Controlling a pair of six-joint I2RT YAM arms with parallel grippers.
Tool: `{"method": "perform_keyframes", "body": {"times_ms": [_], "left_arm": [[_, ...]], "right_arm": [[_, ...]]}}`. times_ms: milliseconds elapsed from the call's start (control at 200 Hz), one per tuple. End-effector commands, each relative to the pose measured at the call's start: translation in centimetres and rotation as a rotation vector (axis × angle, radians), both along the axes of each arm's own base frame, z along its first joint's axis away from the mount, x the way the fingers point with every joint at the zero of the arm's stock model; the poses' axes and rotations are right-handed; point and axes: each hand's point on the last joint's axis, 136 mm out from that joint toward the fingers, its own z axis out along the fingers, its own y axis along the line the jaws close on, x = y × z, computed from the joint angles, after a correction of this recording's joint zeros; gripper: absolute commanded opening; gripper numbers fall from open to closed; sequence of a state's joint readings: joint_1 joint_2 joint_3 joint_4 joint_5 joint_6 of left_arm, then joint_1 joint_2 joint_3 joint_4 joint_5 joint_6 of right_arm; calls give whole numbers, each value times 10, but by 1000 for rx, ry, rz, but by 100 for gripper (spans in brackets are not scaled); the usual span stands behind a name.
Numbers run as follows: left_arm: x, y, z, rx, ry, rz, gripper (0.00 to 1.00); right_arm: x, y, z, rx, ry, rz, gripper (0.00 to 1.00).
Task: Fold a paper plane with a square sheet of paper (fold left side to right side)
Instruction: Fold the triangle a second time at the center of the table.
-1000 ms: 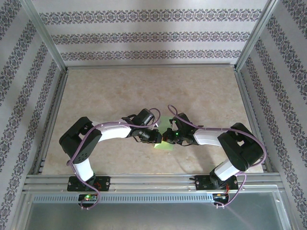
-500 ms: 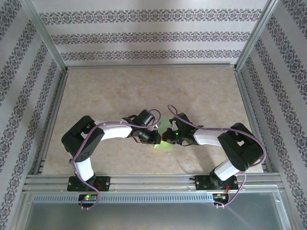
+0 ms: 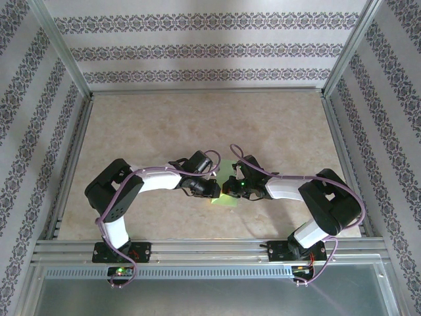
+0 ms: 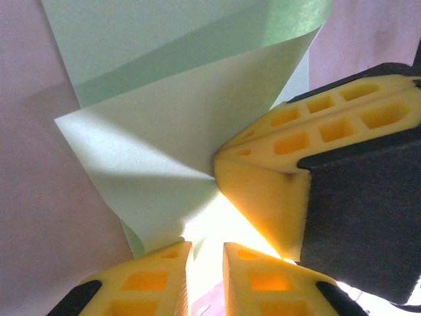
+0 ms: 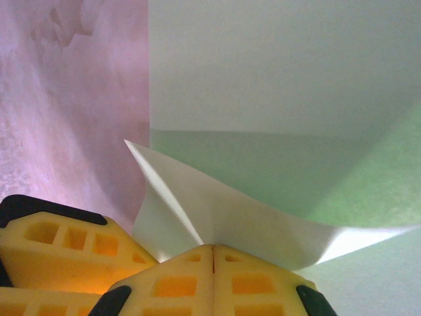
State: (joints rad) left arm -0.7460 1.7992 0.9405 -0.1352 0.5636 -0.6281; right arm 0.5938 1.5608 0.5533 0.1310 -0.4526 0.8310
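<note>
The light-green square sheet of paper [image 3: 224, 201] lies partly folded on the table between both grippers. My right gripper [image 5: 212, 247] is shut on a lifted corner flap [image 5: 217, 210] of the sheet, which curls up over the flat part [image 5: 276, 79]. My left gripper [image 4: 205, 245] stands just beside it, its jaws a narrow gap apart over the paper's [image 4: 164, 151] near edge, with nothing clamped between them. The right gripper's yellow fingers [image 4: 263, 191] almost touch the left tips. From above, the left gripper [image 3: 214, 189] and right gripper [image 3: 231, 187] meet at the table's middle.
The beige table [image 3: 197, 125] is open behind and to both sides of the grippers. Metal rails [image 3: 210, 249] run along the near edge, and patterned walls [image 3: 197, 49] close in the back and sides.
The left arm's elbow has drifted slightly to the right. Both grippers and the paper stay where they were.
</note>
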Motion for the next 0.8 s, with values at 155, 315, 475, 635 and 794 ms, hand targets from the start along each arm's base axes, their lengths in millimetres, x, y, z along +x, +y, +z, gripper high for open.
{"method": "perform_keyframes", "body": {"times_ms": [155, 315, 475, 635, 794], "left_arm": [[-2, 11, -17, 63, 21, -2, 16], [-4, 16, -21, 87, 25, 1, 13], [-4, 19, -21, 103, 25, 9, 9], [-4, 23, -23, 127, 25, 20, 5], [-4, 27, -25, 153, 27, 32, 3]], "right_arm": [[-3, 0, -2, -29, -3, 21, 0], [6, 3, 17, 9, -41, 3, 0], [9, -5, 29, 33, -75, -23, 0], [0, -1, 26, 43, -60, -20, 0], [-3, 7, 17, 36, -45, -9, 0]]}}
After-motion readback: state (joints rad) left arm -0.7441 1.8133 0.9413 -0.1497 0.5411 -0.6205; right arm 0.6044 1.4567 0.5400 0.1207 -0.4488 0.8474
